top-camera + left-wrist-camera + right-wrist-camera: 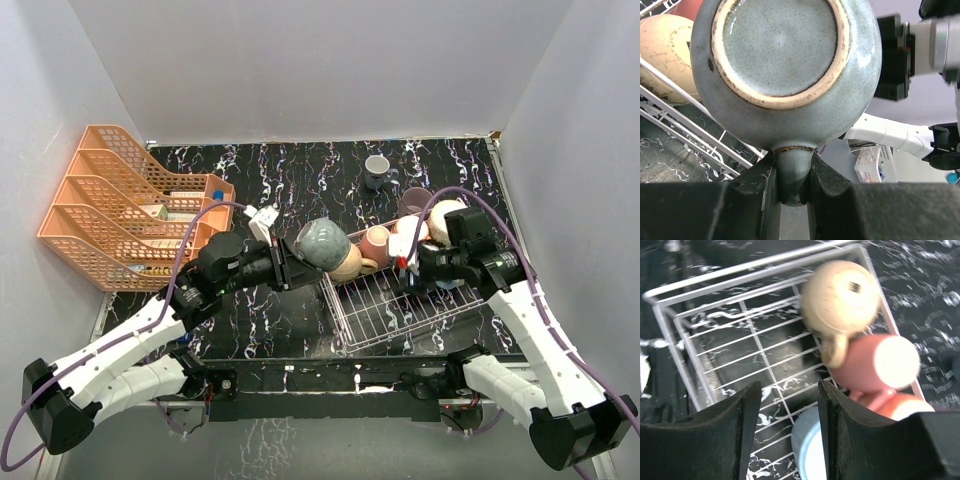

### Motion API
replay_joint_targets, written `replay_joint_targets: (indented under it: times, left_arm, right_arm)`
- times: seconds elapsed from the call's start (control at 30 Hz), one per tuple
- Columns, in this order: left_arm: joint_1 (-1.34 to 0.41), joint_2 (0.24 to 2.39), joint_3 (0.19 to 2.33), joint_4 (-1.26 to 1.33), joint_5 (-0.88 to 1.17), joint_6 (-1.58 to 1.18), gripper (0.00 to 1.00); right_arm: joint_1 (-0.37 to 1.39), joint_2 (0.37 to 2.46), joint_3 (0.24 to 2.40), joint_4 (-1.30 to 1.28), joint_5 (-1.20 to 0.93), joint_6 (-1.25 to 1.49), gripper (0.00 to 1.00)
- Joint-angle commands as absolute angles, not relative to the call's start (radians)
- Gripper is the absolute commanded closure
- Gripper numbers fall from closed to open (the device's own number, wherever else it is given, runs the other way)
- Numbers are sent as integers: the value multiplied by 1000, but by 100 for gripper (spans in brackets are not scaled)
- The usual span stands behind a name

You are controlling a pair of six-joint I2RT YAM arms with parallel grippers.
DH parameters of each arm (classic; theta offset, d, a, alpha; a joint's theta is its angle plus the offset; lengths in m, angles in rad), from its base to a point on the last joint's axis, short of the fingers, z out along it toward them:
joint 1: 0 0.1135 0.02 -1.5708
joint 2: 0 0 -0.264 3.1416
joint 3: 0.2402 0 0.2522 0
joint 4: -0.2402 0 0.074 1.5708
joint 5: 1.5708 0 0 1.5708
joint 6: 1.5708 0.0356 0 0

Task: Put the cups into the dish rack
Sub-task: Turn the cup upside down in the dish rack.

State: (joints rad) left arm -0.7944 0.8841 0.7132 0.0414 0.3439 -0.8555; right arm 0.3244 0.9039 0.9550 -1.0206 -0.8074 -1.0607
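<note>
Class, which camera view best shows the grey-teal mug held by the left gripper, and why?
The left wrist view: the grey-teal mug fills it, base towards the camera, handle clamped in the left gripper. The top view shows it small, at the left end of the dish rack. The right wrist view misses it.

This is a robotics lab test cell rather than a real kitchen. Plain pale panels (300, 70) box in the black marbled tabletop (300, 180) under the dish rack (390, 305). Two white robot arms (110, 360) trailing purple cables (190, 240) are bolted nearer than the dish rack. Staged props are mugs (376, 243) in the dish rack and an orange tray organizer (110, 210) to its left.
</note>
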Motion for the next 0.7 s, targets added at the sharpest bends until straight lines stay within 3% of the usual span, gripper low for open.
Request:
replay_joint_targets:
  times: [0.0, 0.23, 0.67]
  left_arm:
    - [-799, 882, 805, 147, 380, -822, 100]
    - [-872, 952, 844, 140, 349, -777, 100]
    - [-1109, 1243, 1133, -164, 160, -518, 100]
  right_arm:
    - [247, 895, 1021, -764, -695, -749, 50]
    - [182, 919, 1046, -452, -431, -368, 49]
    - [93, 1011, 1092, -279, -499, -125, 47]
